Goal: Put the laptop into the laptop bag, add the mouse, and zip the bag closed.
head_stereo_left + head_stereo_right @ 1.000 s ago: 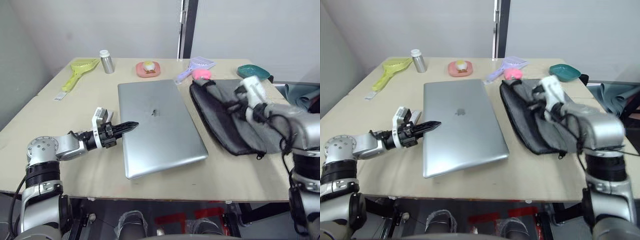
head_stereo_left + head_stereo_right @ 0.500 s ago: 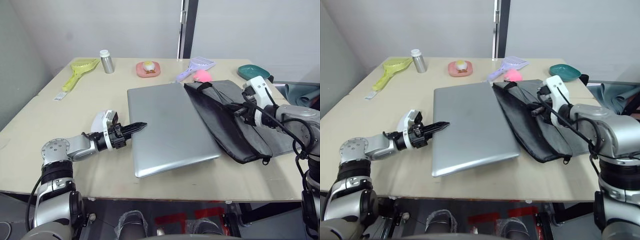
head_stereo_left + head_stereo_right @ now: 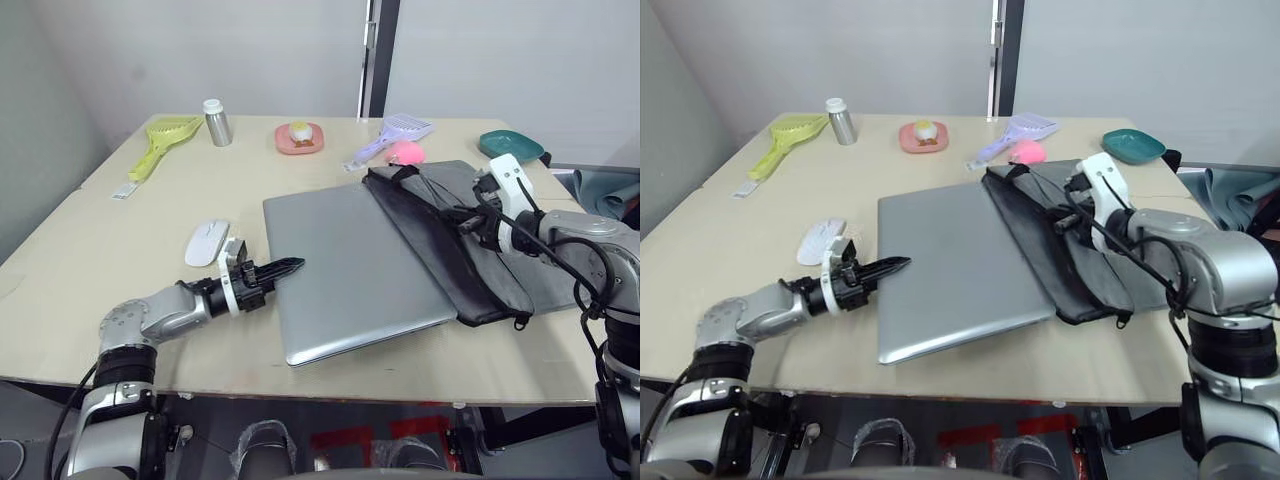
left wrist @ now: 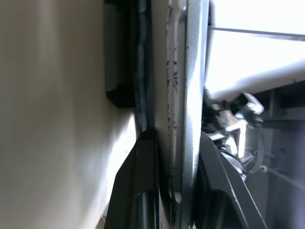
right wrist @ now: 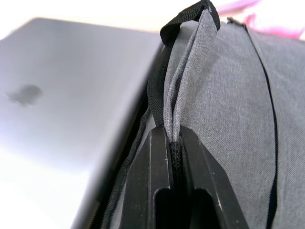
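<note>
Silver metal, stiff and slick: the laptop (image 3: pixel 360 270) lies mid-tabletop, its right edge just inside the laptop bag (image 3: pixel 470 240). The left end effector (image 3: pixel 285 268) grips its left edge; best held by edges. The mouse (image 3: pixel 206 242) sits left, free. The right end effector (image 3: pixel 1068 218) pinches the soft bag's fabric lip.

Bare table (image 3: pixel 100 250) lies open behind and to the outer side of the left gripper (image 3: pixel 290 267), apart from the mouse (image 3: pixel 206 242) just beside its wrist. Ahead of its jaws the laptop (image 3: pixel 350 270) blocks passage; beyond it the laptop bag (image 3: pixel 470 250) fills the way.
</note>
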